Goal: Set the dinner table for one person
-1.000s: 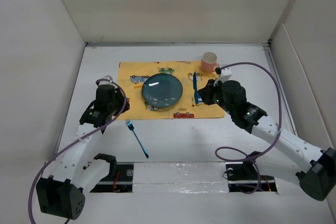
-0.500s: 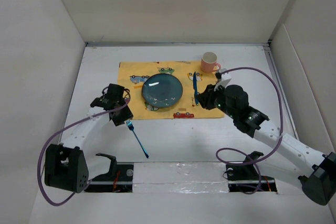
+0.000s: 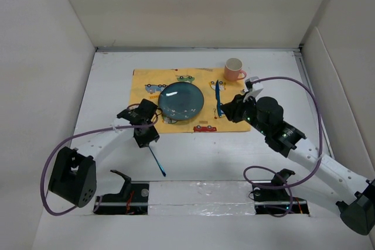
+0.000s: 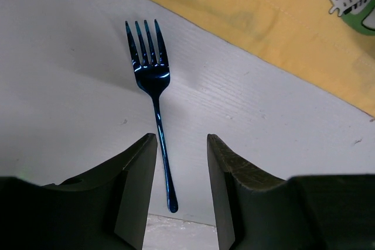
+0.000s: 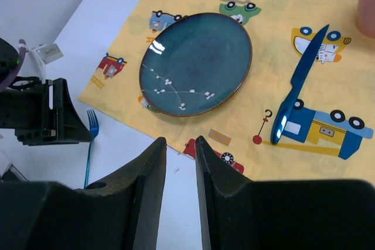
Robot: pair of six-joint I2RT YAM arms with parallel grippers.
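The white dinner table [image 3: 193,156] carries a yellow car-print placemat [image 3: 146,80] with a dark teal plate [image 3: 181,100], a blue knife [image 3: 217,99] to the plate's right and a pink cup [image 3: 234,69] at the mat's far right corner. A blue fork [image 4: 153,86] lies on the bare table just off the mat's near left edge. My left gripper [image 4: 181,139] hovers open over it, the handle running between the fingers and touching neither. My right gripper [image 5: 180,140] is open and empty, above the mat's right part, just right of the knife [image 5: 296,95].
White walls close in the table at the left, back and right. Purple cables loop from both arms over the near part of the table. A taped strip with the arm bases [image 3: 199,194] runs along the near edge.
My left arm has swung right and toward the near edge, ending over the fork. My right gripper has opened almost in place beside the knife, which stays on the mat.
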